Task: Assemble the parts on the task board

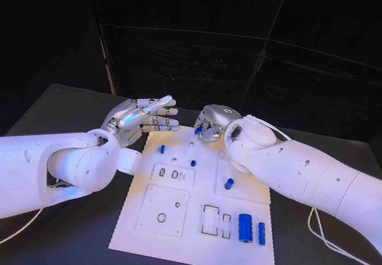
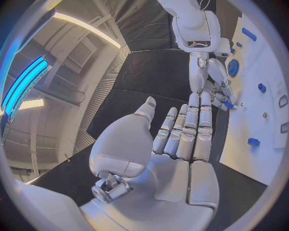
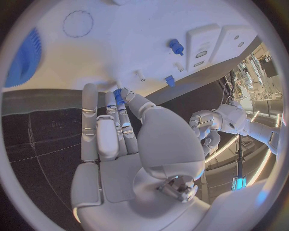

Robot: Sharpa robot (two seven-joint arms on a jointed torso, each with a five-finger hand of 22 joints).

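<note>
- No writing, label, brand, number or sign is showing clearly enough to read anywhere in the scene.
- The task board [image 1: 196, 241] is carrying only plain outlines and slots, with no letters or figures I can make out.
- The arms and hands are showing no readable markings.
</note>
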